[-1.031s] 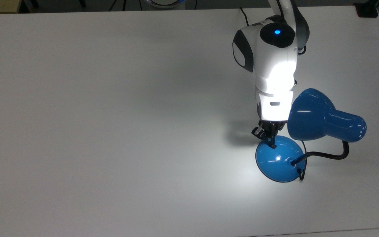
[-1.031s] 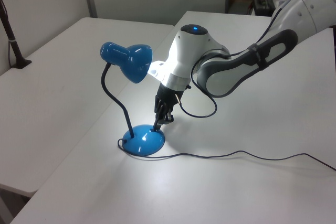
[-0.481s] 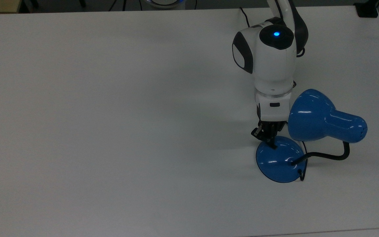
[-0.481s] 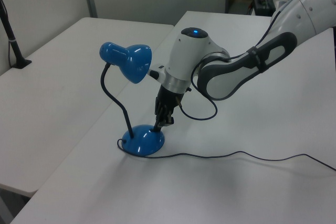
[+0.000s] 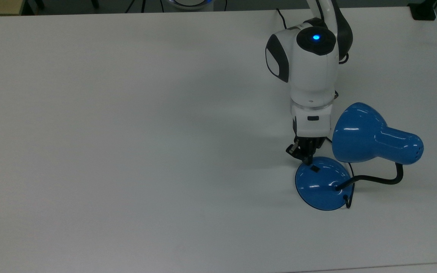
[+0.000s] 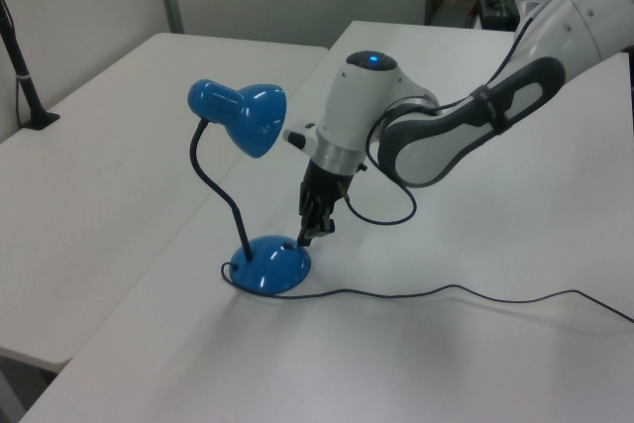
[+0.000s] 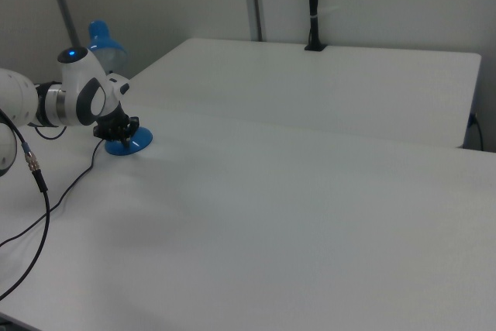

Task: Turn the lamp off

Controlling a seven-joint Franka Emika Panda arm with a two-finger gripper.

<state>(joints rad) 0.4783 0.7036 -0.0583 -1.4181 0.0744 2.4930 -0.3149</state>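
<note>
The lamp stands at the top view's right, glossy blue and dark, casting no light on the table. Its domed base (image 5: pixel 323 185) carries a small black switch (image 5: pixel 314 169), and a black gooseneck (image 5: pixel 378 179) bends up to the shade (image 5: pixel 359 132). My gripper (image 5: pixel 307 157) hangs just off the base's rim, slightly above the switch and not touching it, fingers shut together with nothing held. In the left view the gripper (image 6: pixel 309 233) hovers over the base (image 6: pixel 269 266), to the right of the shade (image 6: pixel 253 118). The right view puts the gripper (image 7: pixel 116 131) by the base (image 7: pixel 133 143) at far left.
The lamp's thin black cord (image 6: pixel 446 292) trails across the white table (image 5: pixel 127 132) toward the left view's right. A black post (image 7: pixel 312 5) stands at the far table's back edge. An arm cable (image 7: pixel 35 168) hangs at the right view's left.
The lamp went out between the oldest frames and half a second ago. Since then my gripper has lifted off the switch and drawn slightly away from the base.
</note>
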